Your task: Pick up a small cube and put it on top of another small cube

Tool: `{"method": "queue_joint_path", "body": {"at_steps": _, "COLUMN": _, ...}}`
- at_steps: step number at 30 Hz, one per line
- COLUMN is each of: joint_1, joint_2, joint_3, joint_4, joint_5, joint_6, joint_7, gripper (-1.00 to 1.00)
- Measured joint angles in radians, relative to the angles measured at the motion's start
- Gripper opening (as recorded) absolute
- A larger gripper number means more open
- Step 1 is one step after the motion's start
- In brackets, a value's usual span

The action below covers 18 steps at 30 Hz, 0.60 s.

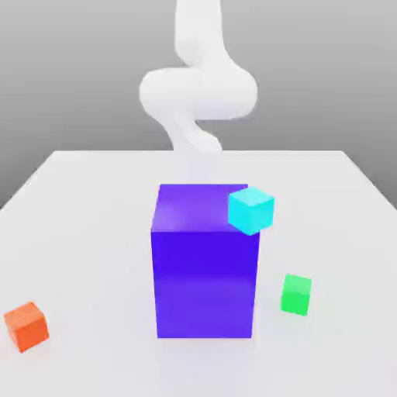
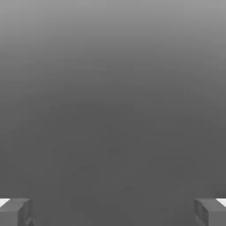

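Observation:
Three small cubes show in the exterior view. A tilted cyan cube point(image 1: 250, 210) sits at the upper corner of a tall purple block point(image 1: 205, 264), on the exterior view's right; whether it rests on the block I cannot tell. A green cube point(image 1: 296, 295) lies on the table to the right of the block. An orange cube point(image 1: 26, 326) lies far to the left, near the front. My white arm point(image 1: 198, 93) bends down behind the purple block. In the hand view my gripper point(image 2: 113, 212) is open, its fingertips point(image 2: 16, 212) wide apart with nothing between them.
The white table point(image 1: 93, 233) stretches out around the purple block, which stands in the middle and hides what is behind it. Past the fingers the hand view has a plain grey background.

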Motion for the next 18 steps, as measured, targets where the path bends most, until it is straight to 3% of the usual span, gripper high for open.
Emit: {"method": "queue_joint_path", "body": {"at_steps": 18, "joint_1": 0.164, "joint_2": 0.658, "joint_3": 0.168, "joint_4": 0.109, "joint_5": -0.099, "joint_6": 0.131, "joint_7": -0.100, "gripper": 0.00}}
